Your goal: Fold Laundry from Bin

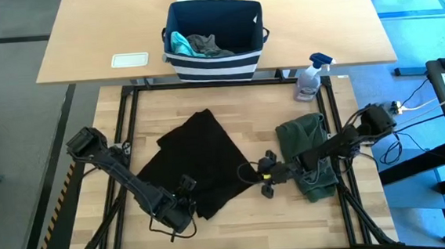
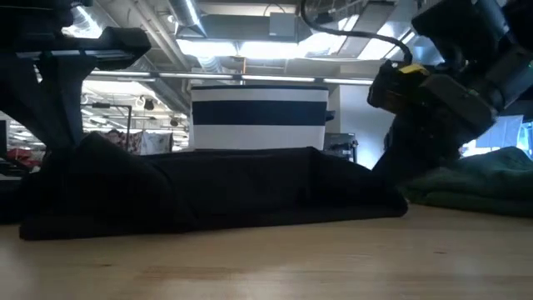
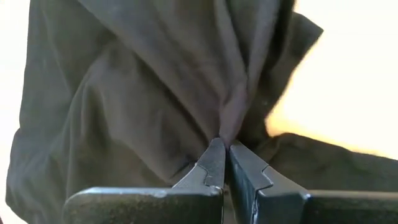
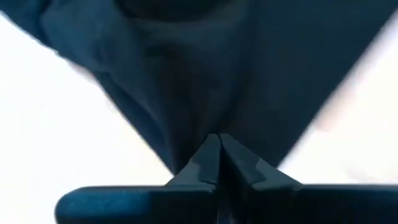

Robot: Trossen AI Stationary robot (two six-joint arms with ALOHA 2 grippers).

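Laundry status: black T-shirt (image 1: 198, 164) lies spread as a rough diamond at the centre of the lower desk (image 1: 237, 218), flat with shallow ridges in the low view (image 2: 216, 196). Left tool (image 1: 182, 204) sits at the shirt's 7 o'clock edge, fingers (image 3: 214, 165) pressed together on a pinch of black cloth, folds running up from the tips in the left wrist view. Right tool (image 1: 267, 171) is at the shirt's 3 o'clock corner, also closed; right wrist view shows fingers (image 4: 205, 163) meeting at the point of a dark fabric wedge (image 4: 249, 74), so it looks like it is pinching that corner, though how much cloth is between the tips is hard to read there. Olive-green piece (image 1: 306, 146) is bunched at 3 o'clock of the shirt, just beside the right arm, which crosses over its lower part; in the low view it shows as a low green heap (image 2: 483, 183) on the right. Bin (image 1: 215, 39), navy with white stripes at the base, stands on the upper desk at 12 o'clock from the shirt, holding a teal piece (image 1: 177, 43) and a grey piece (image 1: 205, 45). Spray bottle (image 1: 310, 77) stands at 4 o'clock of the bin, near the frame edge. White card (image 1: 130, 60) lies at 9 o'clock of the bin, well apart from it.
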